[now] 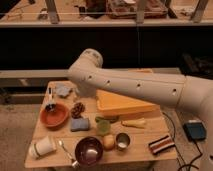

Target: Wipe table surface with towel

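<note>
A crumpled grey-blue towel (pixel 63 90) lies at the back left of the wooden table (pixel 145 134). My white arm reaches in from the right, across the yellow tray (pixel 125 104), and bends at a round joint above the table's back. My gripper (pixel 82 92) hangs below that bend, between the towel and the tray. It is just right of the towel and largely hidden by the arm. I cannot tell if it touches the towel.
On the table are a red bowl (pixel 54 116), a brown cone-like object (pixel 77 109), a blue sponge (pixel 80 124), a green cup (pixel 103 128), a yellowish piece (pixel 134 122), a dark bowl (pixel 89 150), a metal cup (pixel 122 141), a white mug (pixel 42 147) and a striped cloth (pixel 161 144).
</note>
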You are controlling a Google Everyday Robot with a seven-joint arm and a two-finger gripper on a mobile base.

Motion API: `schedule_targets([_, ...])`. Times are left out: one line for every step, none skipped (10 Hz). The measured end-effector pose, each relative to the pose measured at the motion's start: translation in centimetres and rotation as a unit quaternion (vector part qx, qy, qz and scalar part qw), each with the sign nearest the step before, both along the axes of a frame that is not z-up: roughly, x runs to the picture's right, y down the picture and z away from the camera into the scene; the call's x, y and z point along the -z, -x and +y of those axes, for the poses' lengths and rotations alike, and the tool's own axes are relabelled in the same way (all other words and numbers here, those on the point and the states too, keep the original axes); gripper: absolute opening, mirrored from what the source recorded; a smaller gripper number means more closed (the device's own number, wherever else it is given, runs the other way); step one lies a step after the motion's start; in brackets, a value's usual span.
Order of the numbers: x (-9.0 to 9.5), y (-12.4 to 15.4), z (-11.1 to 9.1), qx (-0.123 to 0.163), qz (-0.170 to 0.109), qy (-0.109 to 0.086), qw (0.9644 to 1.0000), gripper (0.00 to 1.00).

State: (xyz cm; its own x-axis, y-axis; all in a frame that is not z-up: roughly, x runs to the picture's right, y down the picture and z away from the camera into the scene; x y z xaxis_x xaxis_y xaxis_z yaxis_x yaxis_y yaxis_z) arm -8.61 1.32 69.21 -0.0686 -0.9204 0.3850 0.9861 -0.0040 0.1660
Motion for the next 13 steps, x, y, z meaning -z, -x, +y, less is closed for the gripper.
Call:
schedule_targets([-1.5,-0.4,-1.9,-0.013,-0.01,-0.002,0.9999,0.63])
schedule_targets([-3.2,-1.2,-3.7,-0.028,-0.02,-0.003,0.9994,0.63])
schedule_targets([-4.0,-1.7,-4.5,-0.037,-0.026,-0.002,0.999,0.63])
schedule_targets([-4.3,-1.7,-4.9,-0.04,-0.029,-0.001,0.9988,0.63])
schedule_targets([-4.4,-1.6,-4.9,-0.039,-0.03,-0.001,0.9988,0.63])
schedule_targets([-4.3,-1.5,-4.8,-0.039,-0.031,0.0,0.9987,0.63])
schedule_targets([-4.3,-1.5,-4.8,-0.039,-0.031,0.0,0.9987,0.63])
schedule_targets([-4.4,-1.5,-4.8,-0.039,-0.031,0.0,0.9988,0.63])
schedule_targets([-4.4,-1.5,-4.9,-0.04,-0.032,-0.001,0.9987,0.63])
schedule_targets([-4.4,-1.4,-5.1,-0.042,-0.036,-0.004,0.9985,0.63])
schedule_targets([-4.7,-1.1,-5.8,-0.044,-0.043,-0.01,0.9981,0.63])
schedule_targets([-5.6,0.2,-6.9,-0.044,-0.051,-0.014,0.9976,0.63])
schedule_targets([-6.5,1.3,-7.9,-0.047,-0.056,-0.015,0.9972,0.63])
